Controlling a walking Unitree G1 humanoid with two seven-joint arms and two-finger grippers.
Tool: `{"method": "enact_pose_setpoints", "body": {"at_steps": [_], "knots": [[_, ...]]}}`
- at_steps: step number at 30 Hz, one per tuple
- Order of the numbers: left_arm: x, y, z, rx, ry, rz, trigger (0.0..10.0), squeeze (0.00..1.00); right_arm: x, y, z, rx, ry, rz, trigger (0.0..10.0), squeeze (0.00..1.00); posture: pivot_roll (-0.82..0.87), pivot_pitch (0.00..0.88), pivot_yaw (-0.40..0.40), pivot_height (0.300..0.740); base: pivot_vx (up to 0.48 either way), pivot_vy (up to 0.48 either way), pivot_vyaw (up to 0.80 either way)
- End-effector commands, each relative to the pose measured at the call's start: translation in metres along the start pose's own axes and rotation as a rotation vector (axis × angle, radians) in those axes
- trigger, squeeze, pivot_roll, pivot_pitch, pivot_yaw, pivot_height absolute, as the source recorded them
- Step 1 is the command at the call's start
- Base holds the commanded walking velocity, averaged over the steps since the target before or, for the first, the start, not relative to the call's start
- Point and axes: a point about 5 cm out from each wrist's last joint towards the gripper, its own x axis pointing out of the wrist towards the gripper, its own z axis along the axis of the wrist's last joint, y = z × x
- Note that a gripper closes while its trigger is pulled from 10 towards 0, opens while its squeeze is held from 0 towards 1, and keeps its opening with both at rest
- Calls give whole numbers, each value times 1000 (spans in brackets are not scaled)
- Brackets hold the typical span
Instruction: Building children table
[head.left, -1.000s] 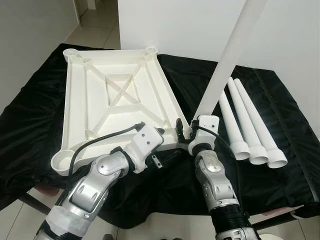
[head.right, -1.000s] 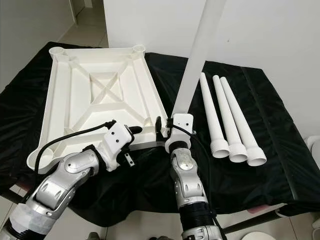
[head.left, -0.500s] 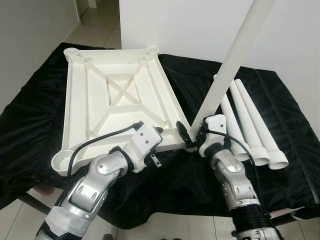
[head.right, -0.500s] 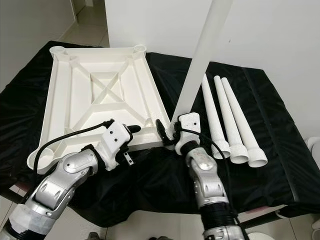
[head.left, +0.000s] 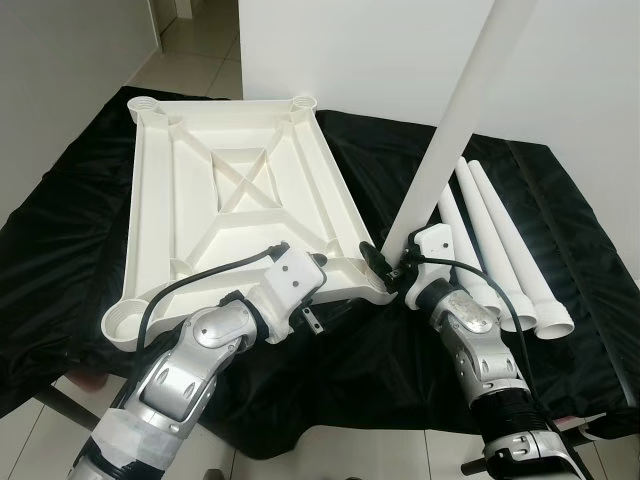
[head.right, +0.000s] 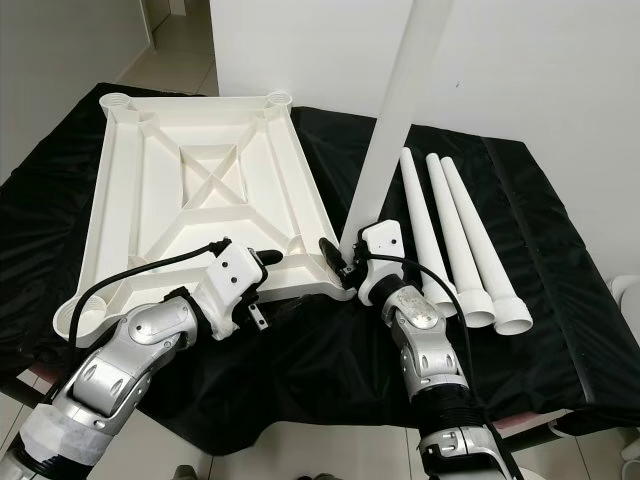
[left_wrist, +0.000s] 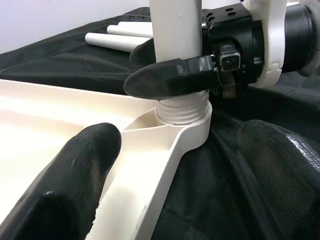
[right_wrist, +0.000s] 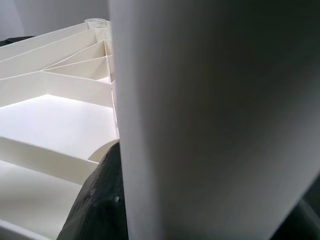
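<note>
No readable text, label, brand, number or sign anywhere: none on the white plastic ribbed tabletop (head.left: 240, 200), the white tapered plastic legs (head.left: 500, 250), or the black cloth-covered surface (head.left: 60, 230).

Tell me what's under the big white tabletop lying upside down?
A black cloth lies under the tabletop, spreading out on all sides. What is beneath the cloth is mostly covered; only a dark frame bar shows at the near edge, and the cloth right under the tabletop is hidden.

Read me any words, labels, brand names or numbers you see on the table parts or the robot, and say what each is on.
None: no readable text on the white tabletop, the upright leg held by the right claw, the three loose legs, the black cloth or the left claw.
</note>
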Motion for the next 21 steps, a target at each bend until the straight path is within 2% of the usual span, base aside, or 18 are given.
{"method": "enact_pose_setpoints", "body": {"at_steps": [1, 5, 6, 8, 9, 10, 11, 12, 14, 16, 17, 19, 21], "knots": [[0, -5, 1, 12, -1, -43, 10000, 0, -2, 5, -10, 11, 44, 38, 0, 0, 81, 55, -94, 740, 0, 0, 0], [0, -6, 1, 12, 0, -44, 10000, 0, -3, 6, -13, 13, 47, 49, 0, 0, 85, 56, -94, 740, 0, 0, 0], [-2, -7, 1, 8, 6, -42, 10000, 0, -5, 7, -16, 24, 55, 45, 1922, 0, 100, 70, -98, 740, 0, 0, 0], [-2, -7, 1, 8, 6, -42, 10000, 0, -5, 7, -16, 24, 55, 45, 1922, 0, 100, 70, -98, 740, 0, 0, 0], [-5, -8, 0, 5, 13, -38, 10000, 0, -7, 7, -17, 44, 59, 11, 10000, 0, 106, 71, -98, 740, 0, 0, 0], [-5, -8, 0, 5, 13, -38, 10000, 0, -7, 7, -17, 44, 59, 11, 10000, 0, 106, 71, -98, 740, 0, 0, 0], [-6, -8, -2, 2, 19, -33, 10000, 0, -6, 7, -17, 52, 64, -50, 10000, 0, 105, 68, -93, 740, 0, 0, 0], [-8, -7, -3, 3, 23, -30, 10000, 0, -4, 8, -20, 72, 83, -169, 10000, 0, 104, 60, -92, 740, 0, 0, 0], [-8, -7, -3, 3, 23, -30, 10000, 0, -4, 8, -20, 72, 83, -169, 10000, 0, 104, 60, -92, 740, 0, 0, 0], [-7, -6, 1, -8, 5, -35, 10000, 0, -4, 7, -22, 110, 94, -308, 10000, 0, 101, 69, -87, 740, 0, 0, 0], [-7, -6, 1, -8, 5, -35, 10000, 0, -4, 7, -22, 110, 94, -308, 10000, 0, 101, 69, -87, 740, 0, 0, 0], [-5, -1, -1, -2, 7, -24, 10000, 0, -5, 13, -23, 100, 93, -443, 10000, 0, 82, 62, -82, 740, 0, 0, 0], [-2, 2, -3, 7, 13, -17, 10000, 0, -6, 18, -24, 105, 91, -524, 10000, 0, 74, 64, -78, 740, 0, 0, 0]]}}
